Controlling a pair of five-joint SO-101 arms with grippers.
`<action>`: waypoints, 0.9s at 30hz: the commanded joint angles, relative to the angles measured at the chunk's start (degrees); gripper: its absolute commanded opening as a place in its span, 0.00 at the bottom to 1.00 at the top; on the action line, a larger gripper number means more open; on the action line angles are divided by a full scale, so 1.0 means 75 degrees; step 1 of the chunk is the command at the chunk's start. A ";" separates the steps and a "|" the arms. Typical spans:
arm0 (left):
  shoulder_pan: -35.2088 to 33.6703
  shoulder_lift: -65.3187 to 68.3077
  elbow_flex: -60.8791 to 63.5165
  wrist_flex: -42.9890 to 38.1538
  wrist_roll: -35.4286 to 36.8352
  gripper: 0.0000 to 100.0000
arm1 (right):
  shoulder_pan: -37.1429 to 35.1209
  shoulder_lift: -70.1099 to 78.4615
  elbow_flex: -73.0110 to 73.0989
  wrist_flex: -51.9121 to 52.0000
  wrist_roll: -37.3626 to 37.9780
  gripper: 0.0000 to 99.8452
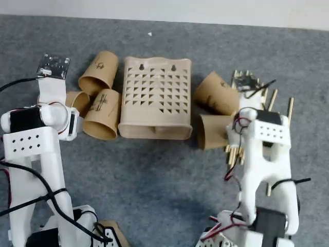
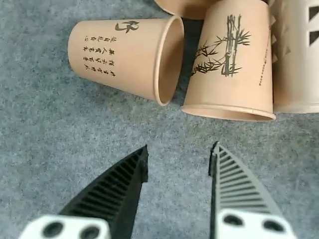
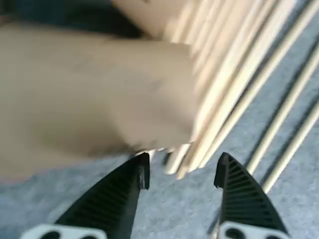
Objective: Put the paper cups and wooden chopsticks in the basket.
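Note:
The beige perforated basket lies mid-table. Three paper cups lie on their sides to its left, two to its right. My left gripper is open above bare carpet, just short of a script-printed cup and a bamboo-printed cup that leans against the basket's wall. My right gripper is open, its tips at the ends of a bundle of wooden chopsticks beside a cup. More chopsticks lie loose nearby.
Grey carpet covers the table, with open room in front of the basket. Chopsticks poke out behind and beside the right arm. The left arm stands by the left cups. Cables run along both arm bases.

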 commanded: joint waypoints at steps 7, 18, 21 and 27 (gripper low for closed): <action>0.0123 0.0029 -0.0217 -0.0141 0.0070 0.23 | 0.1717 0.0733 -0.0369 -0.0651 0.0727 0.22; 0.0510 0.0029 -0.0217 -0.0141 0.0082 0.23 | -0.0404 -0.0908 -0.1319 0.1612 -0.0141 0.22; 0.0486 0.0018 -0.0264 -0.0141 0.0082 0.23 | -0.1459 -0.1870 -0.1682 0.2163 -0.0481 0.22; 0.0486 0.0018 -0.0229 -0.0434 0.0082 0.23 | -0.2678 -0.2632 -0.1330 0.1705 -0.0938 0.22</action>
